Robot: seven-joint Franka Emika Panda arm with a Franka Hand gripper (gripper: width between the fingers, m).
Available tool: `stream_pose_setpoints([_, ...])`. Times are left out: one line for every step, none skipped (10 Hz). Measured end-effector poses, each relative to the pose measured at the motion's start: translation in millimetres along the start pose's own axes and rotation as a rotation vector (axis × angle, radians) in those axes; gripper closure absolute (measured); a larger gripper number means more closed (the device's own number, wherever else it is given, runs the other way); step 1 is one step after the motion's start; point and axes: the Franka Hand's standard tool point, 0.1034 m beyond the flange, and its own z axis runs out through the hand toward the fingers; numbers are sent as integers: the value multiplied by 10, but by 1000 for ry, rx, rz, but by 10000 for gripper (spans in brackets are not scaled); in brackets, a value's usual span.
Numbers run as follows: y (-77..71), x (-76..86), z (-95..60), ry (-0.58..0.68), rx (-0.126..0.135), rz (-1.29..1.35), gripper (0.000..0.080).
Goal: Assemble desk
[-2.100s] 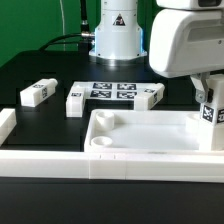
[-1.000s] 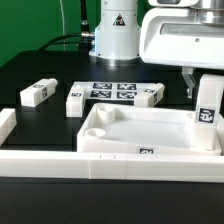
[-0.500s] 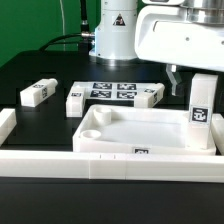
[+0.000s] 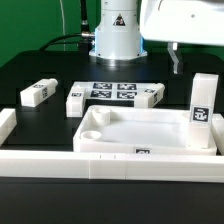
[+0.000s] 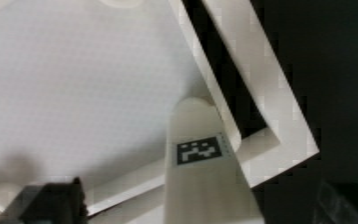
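Note:
The white desk top (image 4: 140, 125) lies tray-like at the middle, with a round socket (image 4: 93, 131) at its corner on the exterior view's left. One tagged white leg (image 4: 203, 105) stands upright in the corner on the exterior view's right. My gripper (image 4: 197, 62) hangs open above that leg, and its fingers are apart from it. In the wrist view the leg (image 5: 202, 165) rises toward the camera over the desk top (image 5: 87, 90), with a dark finger (image 5: 51, 200) on each side of it, not touching. Loose legs (image 4: 35, 93) (image 4: 75, 100) (image 4: 150, 95) lie on the black table behind.
The marker board (image 4: 113, 91) lies between the loose legs. A long low white border rail (image 4: 100, 165) runs along the front and turns up the exterior view's left side (image 4: 5, 125). The robot's base (image 4: 115, 35) stands at the back.
The jaws have opened off the upright leg and the gripper has risen. The leg stays standing in its corner of the desk top.

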Motion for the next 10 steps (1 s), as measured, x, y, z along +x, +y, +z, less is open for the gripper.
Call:
stream_pose_setpoints([49, -52, -60, -2, 3, -7, 150])
stream_pose_setpoints([69, -79, -76, -6, 5, -3, 150])
stream_pose_setpoints([64, -76, -59, -7, 4, -4, 150])
stream_pose_setpoints([66, -77, -55, -8, 3, -4, 150])
stream_pose_setpoints([67, -79, -52, -8, 3, -4, 150])
stream_pose_setpoints([72, -84, -50, -9, 2, -4, 150])
stream_pose_setpoints([140, -148, -54, -11, 2, -16, 150])
stream_pose_setpoints([254, -229, -69, -13, 1, -35, 150])
stream_pose_setpoints([468, -311, -65, -10, 10, -61, 150])
stream_pose_setpoints([669, -337, -32, -17, 1, -72, 150])
